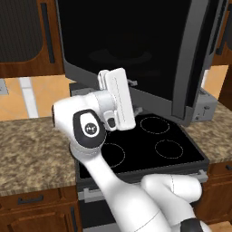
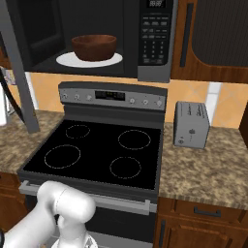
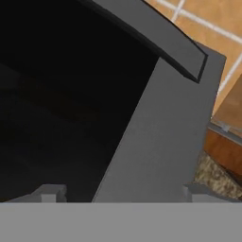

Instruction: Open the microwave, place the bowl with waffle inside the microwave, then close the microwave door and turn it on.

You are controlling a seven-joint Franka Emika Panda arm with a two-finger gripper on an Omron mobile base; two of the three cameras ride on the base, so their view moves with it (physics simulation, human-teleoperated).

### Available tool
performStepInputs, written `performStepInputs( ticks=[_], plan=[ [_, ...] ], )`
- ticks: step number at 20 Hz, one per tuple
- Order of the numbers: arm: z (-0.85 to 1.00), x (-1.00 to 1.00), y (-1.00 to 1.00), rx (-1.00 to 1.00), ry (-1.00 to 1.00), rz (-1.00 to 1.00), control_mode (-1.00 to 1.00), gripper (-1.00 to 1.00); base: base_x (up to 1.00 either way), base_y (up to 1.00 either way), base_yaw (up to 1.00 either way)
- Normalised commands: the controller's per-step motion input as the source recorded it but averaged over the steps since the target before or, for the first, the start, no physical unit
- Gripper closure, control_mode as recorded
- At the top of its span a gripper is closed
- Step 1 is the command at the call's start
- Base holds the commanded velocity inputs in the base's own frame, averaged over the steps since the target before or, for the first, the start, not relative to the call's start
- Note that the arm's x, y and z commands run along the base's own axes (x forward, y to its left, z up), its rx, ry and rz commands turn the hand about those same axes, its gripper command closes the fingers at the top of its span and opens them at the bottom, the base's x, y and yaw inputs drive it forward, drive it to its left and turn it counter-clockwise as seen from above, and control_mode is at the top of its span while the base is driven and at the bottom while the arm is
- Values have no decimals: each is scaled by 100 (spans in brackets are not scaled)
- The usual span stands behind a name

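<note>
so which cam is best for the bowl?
Right base view: the bowl sits on the white turntable plate inside the open microwave, unobstructed. In the left base and hand views the microwave door covers it.

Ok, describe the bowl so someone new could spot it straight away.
Look above the stove at the microwave, whose door stands swung open. Inside, on the white round turntable plate, sits the bowl: round, deep, dark brown wood. It is the only brown thing in that dark cavity.
</note>
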Motion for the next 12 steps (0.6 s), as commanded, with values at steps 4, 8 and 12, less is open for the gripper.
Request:
performStepInputs(
  ticks=[4,8,12],
  plan=[
    [0,43,-11,7,-10,4,-100,-100,0,0,0],
    [0,35,-11,5,-6,8,-100,-100,0,0,0],
    [0,40,-19,5,-4,10,-100,-100,0,0,0]
  ],
)
